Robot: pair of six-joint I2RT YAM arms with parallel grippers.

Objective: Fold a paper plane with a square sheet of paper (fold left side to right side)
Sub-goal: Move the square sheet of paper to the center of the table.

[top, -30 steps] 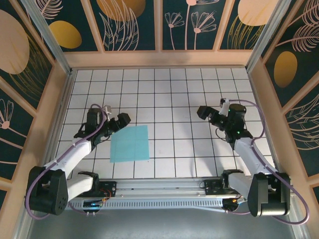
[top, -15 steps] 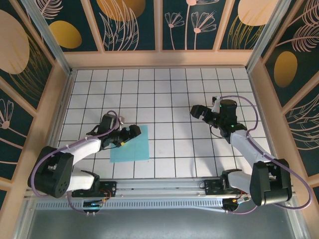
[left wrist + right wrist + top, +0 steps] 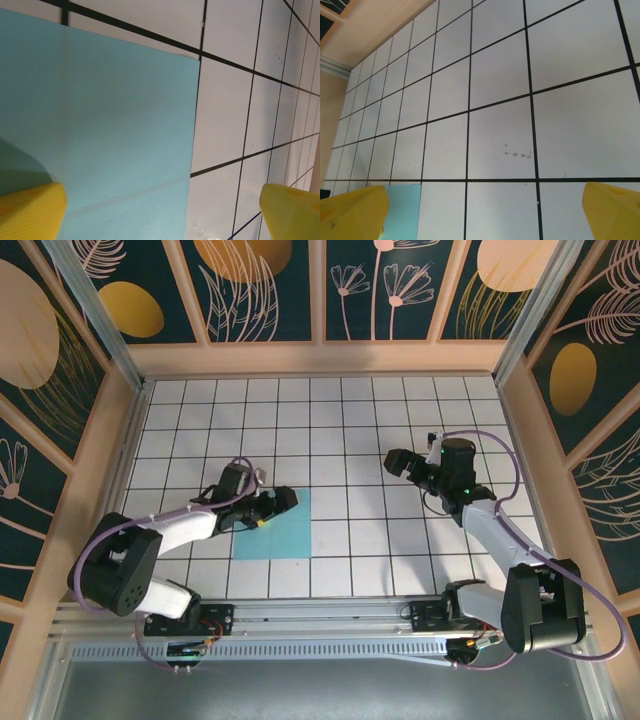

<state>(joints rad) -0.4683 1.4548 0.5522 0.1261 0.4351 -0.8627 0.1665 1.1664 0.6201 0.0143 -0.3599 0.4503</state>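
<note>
My left tool [image 3: 272,508] hangs wide open over the far-right corner of the square sheet of paper [image 3: 282,538], one finger [image 3: 30,210] above it. Sheet lies flat on the desk [image 3: 350,410], left of centre. My right tool [image 3: 398,462] is open too, well apart to its right.

The bench [image 3: 380,400] is a white surface ruled by thin black lines into square tiles, with a peach wooden rim [image 3: 320,358] around 3 sides. Above the rim stand walls [image 3: 400,290] of dark teal panels in peach frames, painted with orange discs and pale line-drawn leaves and flowers. A slotted metal rail [image 3: 330,648] runs along the near edge, and 1 tile shows a few small dark specks [image 3: 515,153].
</note>
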